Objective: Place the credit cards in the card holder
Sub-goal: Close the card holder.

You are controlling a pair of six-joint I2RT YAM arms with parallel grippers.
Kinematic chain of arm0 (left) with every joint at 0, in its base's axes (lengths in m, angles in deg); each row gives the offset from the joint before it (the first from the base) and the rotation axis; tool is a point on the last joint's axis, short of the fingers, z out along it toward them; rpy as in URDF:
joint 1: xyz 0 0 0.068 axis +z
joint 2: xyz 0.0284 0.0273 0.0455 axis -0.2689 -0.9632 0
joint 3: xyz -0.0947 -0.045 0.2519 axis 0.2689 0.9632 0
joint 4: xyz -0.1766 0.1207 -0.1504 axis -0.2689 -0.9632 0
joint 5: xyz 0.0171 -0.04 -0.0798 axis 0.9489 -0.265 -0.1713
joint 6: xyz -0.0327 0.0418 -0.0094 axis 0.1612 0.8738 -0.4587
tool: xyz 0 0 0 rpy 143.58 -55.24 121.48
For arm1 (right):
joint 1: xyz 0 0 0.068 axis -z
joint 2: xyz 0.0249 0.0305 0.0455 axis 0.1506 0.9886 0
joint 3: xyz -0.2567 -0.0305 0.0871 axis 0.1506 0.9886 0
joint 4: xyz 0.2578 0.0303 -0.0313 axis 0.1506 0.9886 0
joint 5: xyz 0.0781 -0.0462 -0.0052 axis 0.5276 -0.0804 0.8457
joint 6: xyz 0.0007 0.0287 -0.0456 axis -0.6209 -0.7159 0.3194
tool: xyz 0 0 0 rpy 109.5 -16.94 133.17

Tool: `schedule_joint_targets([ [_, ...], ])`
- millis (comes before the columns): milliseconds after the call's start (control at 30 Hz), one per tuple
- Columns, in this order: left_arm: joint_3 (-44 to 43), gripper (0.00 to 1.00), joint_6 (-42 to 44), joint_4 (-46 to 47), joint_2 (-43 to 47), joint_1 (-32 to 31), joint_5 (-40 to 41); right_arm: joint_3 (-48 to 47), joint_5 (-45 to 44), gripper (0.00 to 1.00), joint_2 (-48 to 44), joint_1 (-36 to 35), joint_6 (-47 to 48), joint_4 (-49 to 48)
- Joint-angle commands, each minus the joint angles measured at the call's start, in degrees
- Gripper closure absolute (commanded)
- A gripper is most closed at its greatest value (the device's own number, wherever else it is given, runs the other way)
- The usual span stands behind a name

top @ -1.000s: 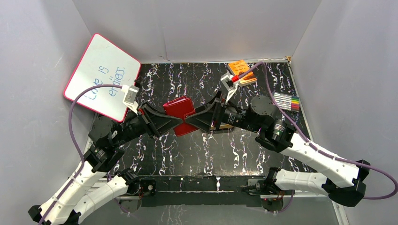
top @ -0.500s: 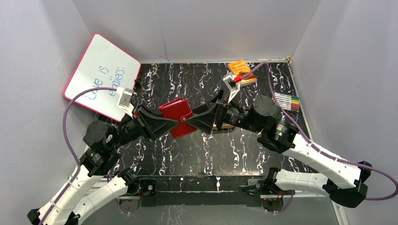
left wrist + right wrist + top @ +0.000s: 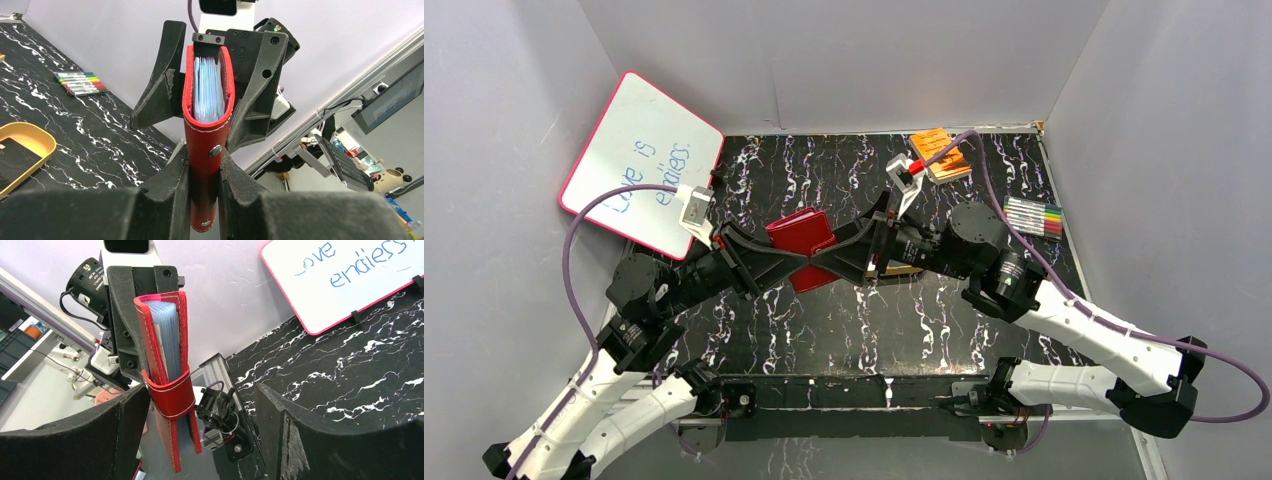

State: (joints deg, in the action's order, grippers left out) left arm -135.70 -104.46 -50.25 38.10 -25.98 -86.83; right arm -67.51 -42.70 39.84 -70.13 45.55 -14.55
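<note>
A black table (image 3: 924, 320) veined with white is boxed in by plain grey walls (image 3: 844, 60). A pink-rimmed whiteboard (image 3: 639, 160) is propped at ten o'clock, an orange book (image 3: 939, 155) is laid at one o'clock, and coloured pens (image 3: 1034, 215) at two o'clock. In a gold tray (image 3: 30, 145) a dark flat thing (image 3: 10, 160) is seen. The red card holder (image 3: 802, 235) is held on edge above the table's centre, pinched by the left jaws. It is filled with pale leaves (image 3: 207, 90). The right jaws are spread wide beside it.
</note>
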Motion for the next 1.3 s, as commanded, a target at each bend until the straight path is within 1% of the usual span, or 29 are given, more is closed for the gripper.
schedule_joint_targets([
  [0,-1.0,1.0,0.3,2.4,0.2,-0.1,-1.0,-2.4,-0.5,0.17,-0.4,0.1,-0.3,-4.1],
  [133,-0.9,1.0,0.4,2.4,0.1,-0.1,-1.1,-0.8,-0.4,0.17,-0.8,0.3,-1.8,-6.8],
  [233,-0.9,1.0,0.6,2.0,0.2,-0.1,-1.0,0.8,-0.1,0.13,-1.4,0.5,-3.5,-9.6],
  [367,-0.6,1.0,1.1,1.1,0.6,0.0,-0.4,1.5,0.7,0.13,-1.9,0.7,-4.1,-11.1],
  [533,-0.6,1.0,0.8,1.6,0.7,-0.1,-0.4,1.2,1.7,0.22,-1.6,0.8,-3.6,-10.3],
  [667,-0.8,1.0,0.7,1.6,0.7,-0.1,-0.5,1.1,2.1,0.26,-1.3,0.9,-3.6,-9.7],
  [800,-0.9,1.0,0.5,1.9,0.6,0.0,-0.6,0.6,2.1,0.35,-0.6,0.9,-3.6,-8.4],
  [1133,-1.7,1.0,0.1,2.9,0.1,-0.1,-2.3,-0.7,-1.8,0.48,0.8,0.9,-4.5,-2.6],
  [1267,-1.9,1.0,0.1,3.1,0.0,-0.1,-2.7,-0.3,-3.0,0.5,0.8,0.9,-4.8,-1.5],
])
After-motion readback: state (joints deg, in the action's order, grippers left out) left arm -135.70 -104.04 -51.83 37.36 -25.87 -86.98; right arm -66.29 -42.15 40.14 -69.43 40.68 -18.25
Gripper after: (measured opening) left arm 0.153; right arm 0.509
